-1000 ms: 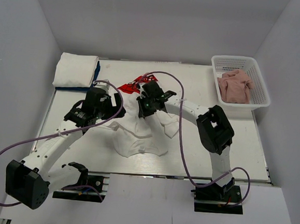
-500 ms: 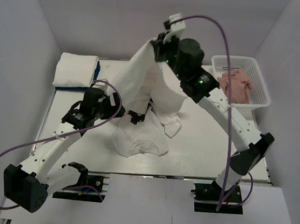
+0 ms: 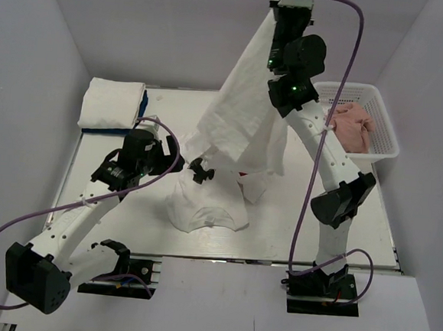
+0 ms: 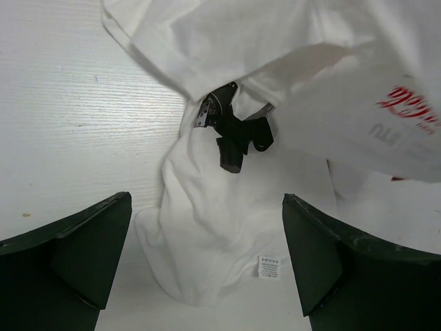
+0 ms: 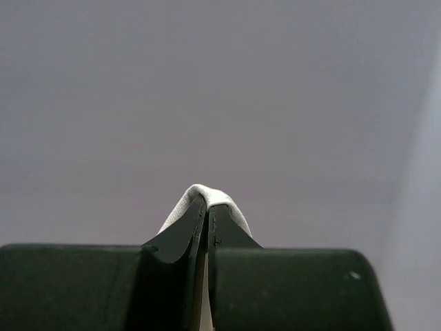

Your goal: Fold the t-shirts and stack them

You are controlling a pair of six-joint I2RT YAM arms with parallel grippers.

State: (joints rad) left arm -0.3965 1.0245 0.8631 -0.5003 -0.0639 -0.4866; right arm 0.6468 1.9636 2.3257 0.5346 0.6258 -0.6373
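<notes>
My right end effector (image 5: 207, 204) is pressed together on a fold of white cloth and holds a white t-shirt (image 3: 245, 114) high above the bench (image 3: 370, 223), with the hem hanging down to a second white shirt (image 3: 203, 206) crumpled on the bench. My left end effector (image 4: 205, 203) hovers low beside that heap, fingers spread and empty. A small black object (image 4: 234, 138) lies on the heap; I cannot tell what it is.

A folded stack (image 3: 113, 103) sits at the back left, and a pink shirt (image 3: 347, 125) waits in the basket (image 3: 388, 140).

I judge I am lifting one shirt off the other to carry it to the basket. Next the right arm should bring it over the basket at the back right and let go.
</notes>
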